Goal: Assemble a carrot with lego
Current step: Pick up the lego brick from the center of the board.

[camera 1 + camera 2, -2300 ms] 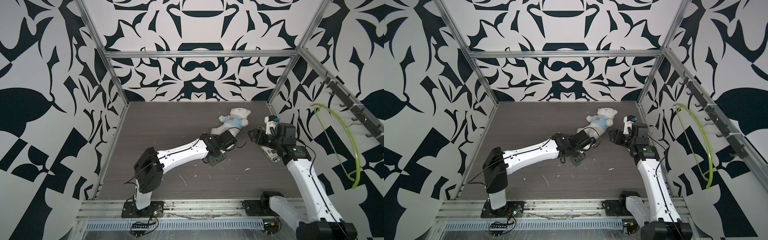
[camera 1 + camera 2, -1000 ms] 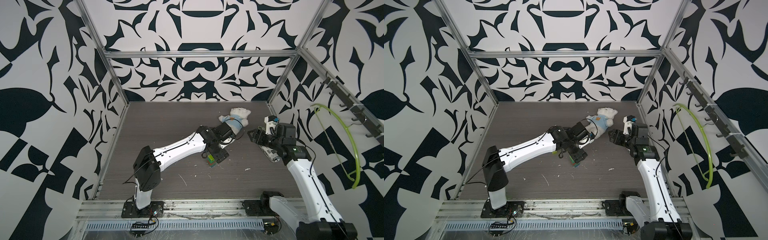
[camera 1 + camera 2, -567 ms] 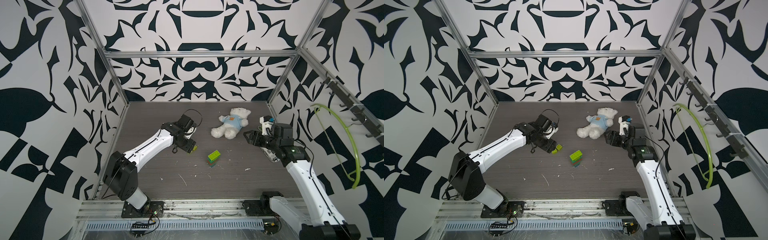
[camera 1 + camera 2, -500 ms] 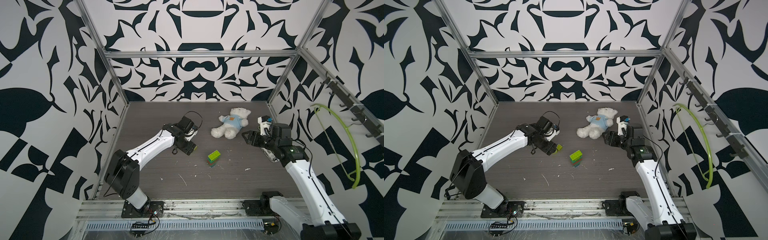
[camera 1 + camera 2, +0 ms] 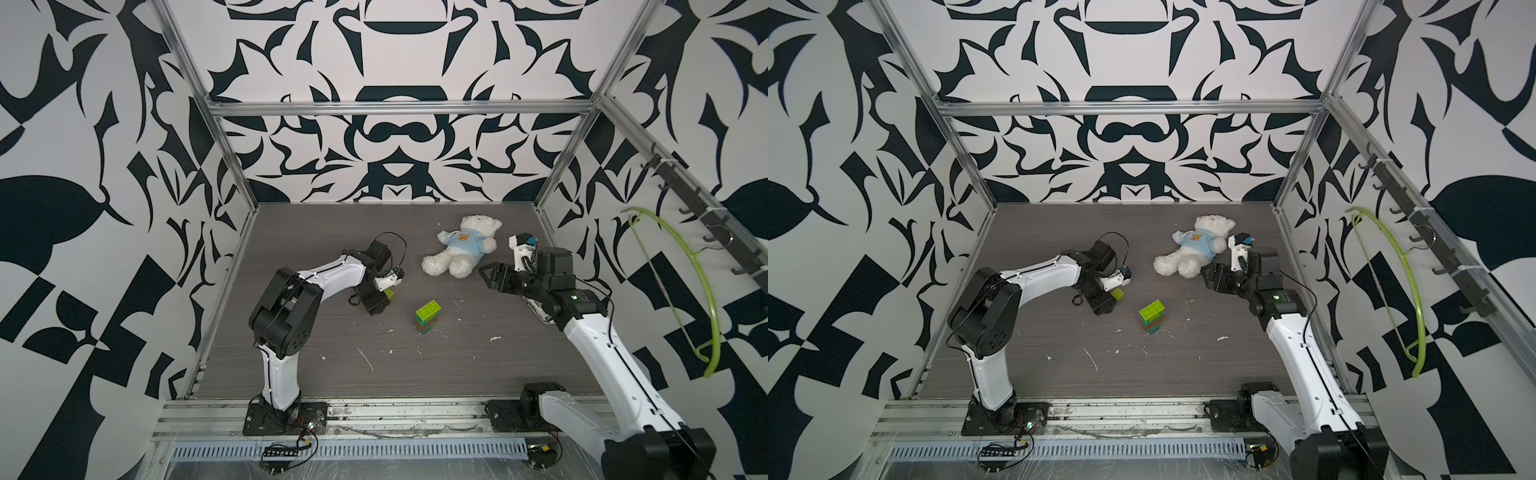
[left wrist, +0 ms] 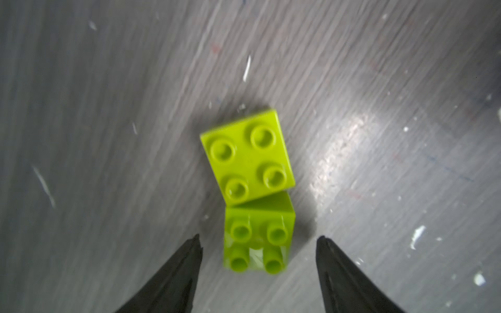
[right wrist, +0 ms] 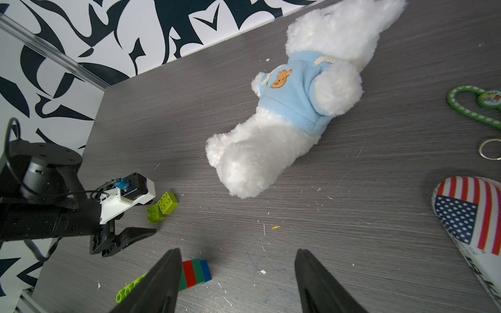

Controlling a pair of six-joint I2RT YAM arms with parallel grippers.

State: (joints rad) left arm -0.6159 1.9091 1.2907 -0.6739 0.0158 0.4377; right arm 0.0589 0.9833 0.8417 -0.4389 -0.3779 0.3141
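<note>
The left gripper (image 6: 259, 239) hangs half open and empty over a small lime-green plastic brick (image 6: 260, 211) that looks light, hard and slippery, best pinched on its flat sides.

Walls (image 5: 395, 62): black leaf-like shapes on white.
Table (image 5: 457, 361): grey wood grain, white flecks.
Teddy bear (image 5: 459, 253): white fur, light blue shirt, orange bear motif.
Carrot (image 5: 427, 316): lime-green top, dark green layers, one red band, blue tip.
Loose bricks (image 6: 248, 157): lime green.
Flag-printed object (image 7: 471, 216): red and white stripes, white stars on blue.
Strap loop (image 7: 477, 117): green, white dots.
Left arm (image 5: 332, 276) and right arm (image 5: 602, 347): white shells, black joints.
</note>
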